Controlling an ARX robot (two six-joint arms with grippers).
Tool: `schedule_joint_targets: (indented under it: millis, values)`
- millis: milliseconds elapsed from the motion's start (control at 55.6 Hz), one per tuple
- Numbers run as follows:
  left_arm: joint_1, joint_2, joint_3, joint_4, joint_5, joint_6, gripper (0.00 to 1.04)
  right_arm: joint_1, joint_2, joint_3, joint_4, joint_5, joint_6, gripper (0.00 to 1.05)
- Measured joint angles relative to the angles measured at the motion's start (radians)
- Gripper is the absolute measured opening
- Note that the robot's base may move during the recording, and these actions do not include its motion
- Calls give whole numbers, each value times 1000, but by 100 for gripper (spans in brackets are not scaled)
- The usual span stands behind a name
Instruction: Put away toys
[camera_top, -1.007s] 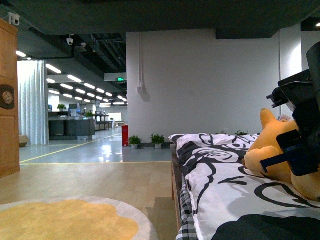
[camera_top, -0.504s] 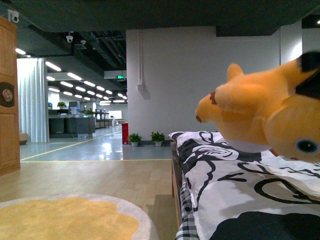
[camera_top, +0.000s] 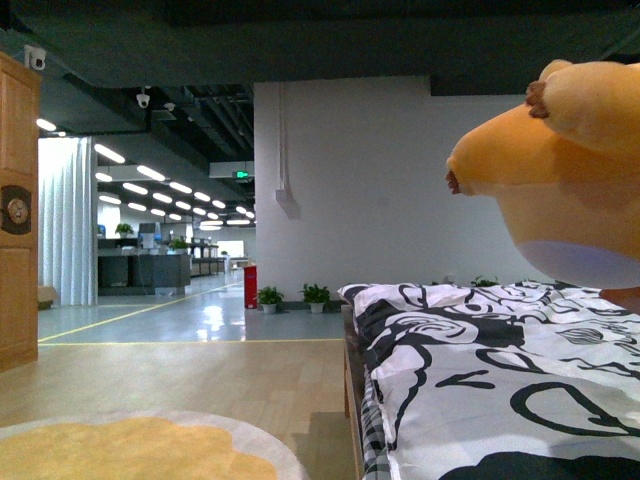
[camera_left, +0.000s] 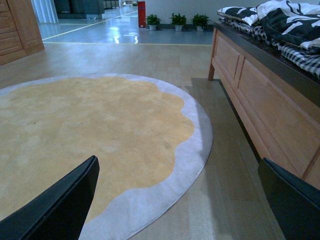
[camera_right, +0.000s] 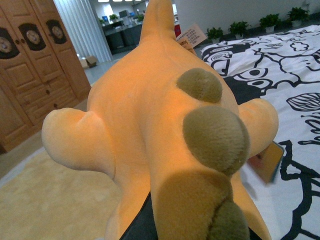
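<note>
The right gripper (camera_right: 139, 227), mostly hidden, clamps the orange plush toy (camera_top: 560, 170) clear above the bed (camera_top: 450, 345), likely for carrying off; the left gripper (camera_left: 175, 210) gapes wide, empty.

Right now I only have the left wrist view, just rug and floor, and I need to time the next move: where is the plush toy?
Observer: In the front view the plush toy hangs in the air on the right, above the black-and-white bedspread.
Operator: Which arm has it?
Observer: The right one, it seems. The toy fills the right wrist view, and a dark part of the right gripper just shows beneath it. The jaws themselves are hidden.
Operator: Anything dangling?
Observer: A paper tag sticks out near the toy's far end.
</note>
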Motion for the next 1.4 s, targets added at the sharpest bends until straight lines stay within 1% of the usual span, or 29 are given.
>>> schedule_joint_targets:
  millis: [144,234,342,557,575,611,629,701,791,917,971,1025,1079,1403]
  values:
    - [0,0,0,0,0,0,98,-98,-115,-59,-12,-104,79,7]
    - [0,0,0,0,0,0,98,-137,-175,-98,-31,-121,115,7]
    - [0,0,0,0,0,0,98,-133,-231,-142,-84,-89,117,7]
    - [0,0,0,0,0,0,98,-131,-235,-147,-87,-86,116,7]
    - [0,0,0,0,0,0,98,-128,-235,-146,-92,-73,104,7]
    - [0,0,0,0,0,0,98,-96,-243,-136,-161,14,48,7]
    - [0,0,0,0,0,0,98,-79,-249,-137,-193,75,-2,7]
    - [0,0,0,0,0,0,98,-28,-285,-182,-224,206,-135,7]
    - [0,0,0,0,0,0,98,11,-335,-278,-199,291,-255,7]
    - [0,0,0,0,0,0,98,58,-392,-382,-159,332,-308,7]
    - [0,0,0,0,0,0,98,132,-423,-422,-143,426,-318,7]
    - [0,0,0,0,0,0,98,174,-468,-447,-169,451,-327,7]
    - [0,0,0,0,0,0,98,189,-521,-486,-179,451,-336,7]
    - [0,0,0,0,0,0,98,195,-627,-620,-132,459,-338,7]
